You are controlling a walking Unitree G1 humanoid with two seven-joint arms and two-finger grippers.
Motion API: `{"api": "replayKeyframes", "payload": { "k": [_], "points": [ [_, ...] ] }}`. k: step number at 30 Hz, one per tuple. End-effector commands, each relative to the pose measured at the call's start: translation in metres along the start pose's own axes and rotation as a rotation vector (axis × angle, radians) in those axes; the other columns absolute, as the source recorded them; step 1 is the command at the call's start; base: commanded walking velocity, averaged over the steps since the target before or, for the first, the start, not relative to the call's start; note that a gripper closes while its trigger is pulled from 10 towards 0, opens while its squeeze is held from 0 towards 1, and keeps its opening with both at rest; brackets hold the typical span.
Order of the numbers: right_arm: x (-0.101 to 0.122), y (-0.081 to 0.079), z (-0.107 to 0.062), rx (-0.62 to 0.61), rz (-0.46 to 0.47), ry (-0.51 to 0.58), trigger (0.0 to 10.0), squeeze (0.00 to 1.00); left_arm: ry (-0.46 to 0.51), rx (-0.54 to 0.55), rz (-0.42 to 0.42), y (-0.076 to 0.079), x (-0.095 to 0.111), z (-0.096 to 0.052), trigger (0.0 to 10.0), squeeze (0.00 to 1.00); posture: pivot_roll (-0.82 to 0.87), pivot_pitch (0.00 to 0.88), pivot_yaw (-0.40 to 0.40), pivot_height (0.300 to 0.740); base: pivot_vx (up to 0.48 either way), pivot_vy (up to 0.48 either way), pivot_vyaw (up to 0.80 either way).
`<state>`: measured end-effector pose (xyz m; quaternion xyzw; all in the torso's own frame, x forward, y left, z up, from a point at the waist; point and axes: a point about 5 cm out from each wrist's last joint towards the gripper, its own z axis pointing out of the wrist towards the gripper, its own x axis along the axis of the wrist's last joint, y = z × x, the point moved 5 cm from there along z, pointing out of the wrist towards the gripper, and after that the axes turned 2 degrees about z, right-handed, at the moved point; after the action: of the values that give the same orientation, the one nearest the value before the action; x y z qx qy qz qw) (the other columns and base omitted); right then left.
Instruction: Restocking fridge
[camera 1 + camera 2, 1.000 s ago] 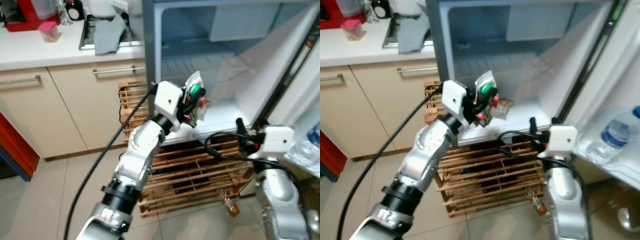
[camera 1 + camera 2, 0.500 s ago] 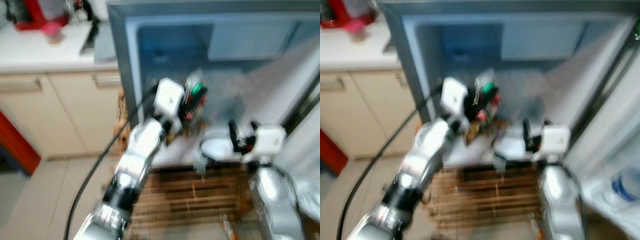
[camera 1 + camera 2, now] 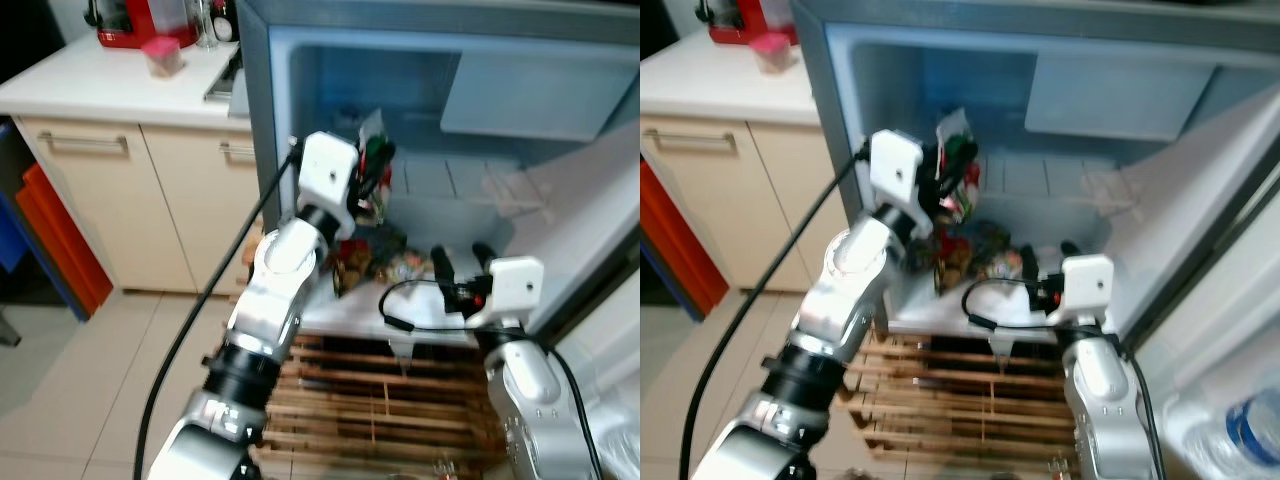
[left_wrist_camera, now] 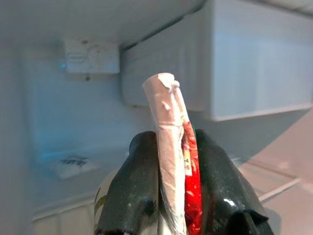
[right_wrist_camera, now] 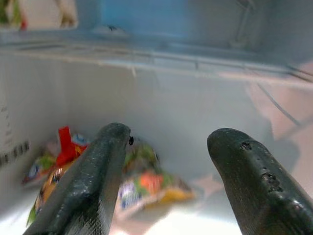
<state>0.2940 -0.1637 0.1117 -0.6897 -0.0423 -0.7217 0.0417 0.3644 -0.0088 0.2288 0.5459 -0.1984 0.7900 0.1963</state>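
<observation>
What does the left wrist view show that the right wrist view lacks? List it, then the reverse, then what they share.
Left wrist view: the left gripper shut on a white and red packet, held upright before a white control box on the back wall.
Right wrist view: the right gripper, open, aimed at colourful snack packets lying on the fridge floor, below a wire shelf.
Shared: the pale fridge interior.

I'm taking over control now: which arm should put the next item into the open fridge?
Left. The left gripper is already shut on a red-and-white food packet, raised at the open fridge compartment. The right gripper is open and empty, low by the packets on the fridge floor.
</observation>
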Motion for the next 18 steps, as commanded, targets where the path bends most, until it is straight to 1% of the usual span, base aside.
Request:
{"api": "replayKeyframes", "payload": {
  "k": [1, 3, 5, 7, 8, 10, 11, 12, 15, 16, 17, 18],
  "points": [
    [0.003, 0.001, -0.002, 0.001, 0.002, -0.001, 10.0, 0.0, 0.047, -0.03, 0.003, 0.015, 0.016, 0.013, 10.0, 0.0, -0.12, 0.0, -0.004, 0.74, 0.0, 0.0, 0.0],
    [0.002, 0.0, -0.003, 0.006, 0.003, -0.006, 10.0, 0.0, 0.069, -0.054, 0.058, 0.023, 0.021, 0.022, 10.0, 0.0, -0.13, 0.0, -0.002, 0.74, 0.0, 0.0, 0.0],
    [0.002, -0.002, -0.006, 0.014, 0.001, -0.012, 10.0, 0.0, 0.061, -0.047, 0.119, 0.022, 0.016, 0.031, 10.0, 0.0, -0.15, 0.0, 0.001, 0.74, 0.0, 0.0, 0.0],
    [0.003, -0.005, -0.01, 0.023, -0.002, -0.015, 10.0, 0.0, 0.025, -0.015, 0.176, 0.014, 0.006, 0.039, 10.0, 0.0, -0.18, 0.0, 0.007, 0.74, 0.0, 0.0, 0.0],
    [0.004, -0.007, -0.013, 0.029, -0.003, -0.018, 10.0, 0.0, 0.006, 0.008, 0.216, 0.008, 0.002, 0.043, 10.0, 0.0, -0.19, 0.0, 0.012, 0.74, 0.0, 0.0, 0.0],
    [0.005, -0.009, -0.02, 0.037, -0.007, -0.023, 10.0, 0.0, -0.016, 0.036, 0.259, -0.001, -0.002, 0.046, 10.0, 0.0, -0.22, 0.0, 0.019, 0.74, 0.0, 0.0, 0.0],
    [0.003, -0.009, -0.028, 0.037, -0.015, -0.035, 10.0, 0.0, -0.042, 0.068, 0.283, -0.011, -0.007, 0.049, 10.0, 0.0, -0.24, 0.016, 0.022, 0.74, 0.0, 0.0, 0.0],
    [0.003, -0.009, -0.028, 0.037, -0.015, -0.035, 10.0, 0.0, -0.042, 0.068, 0.283, -0.011, -0.007, 0.049, 10.0, 0.0, -0.24, 0.016, 0.022, 0.74, 0.0, 0.0, 0.0],
    [0.001, -0.008, -0.04, 0.024, -0.019, -0.06, 10.0, 0.0, -0.051, 0.114, 0.294, -0.027, -0.005, 0.052, 10.0, 0.0, -0.26, 0.033, 0.021, 0.74, 0.0, 0.0, 0.0],
    [0.001, -0.008, -0.04, 0.024, -0.019, -0.06, 10.0, 0.0, -0.051, 0.114, 0.294, -0.027, -0.005, 0.052, 10.0, 0.0, -0.26, 0.033, 0.021, 0.74, 0.0, 0.0, 0.0],
    [0.001, -0.007, -0.044, 0.018, -0.018, -0.067, 10.0, 0.0, -0.042, 0.127, 0.292, -0.031, -0.002, 0.053, 10.0, 0.0, -0.27, 0.041, 0.02, 0.74, 0.0, 0.0, 0.0],
    [0.001, -0.007, -0.051, 0.014, -0.017, -0.079, 10.0, 0.0, -0.023, 0.144, 0.308, -0.037, 0.001, 0.053, 10.0, 0.0, -0.27, 0.051, 0.017, 0.74, 0.0, 0.0, 0.0]
  ]
}}
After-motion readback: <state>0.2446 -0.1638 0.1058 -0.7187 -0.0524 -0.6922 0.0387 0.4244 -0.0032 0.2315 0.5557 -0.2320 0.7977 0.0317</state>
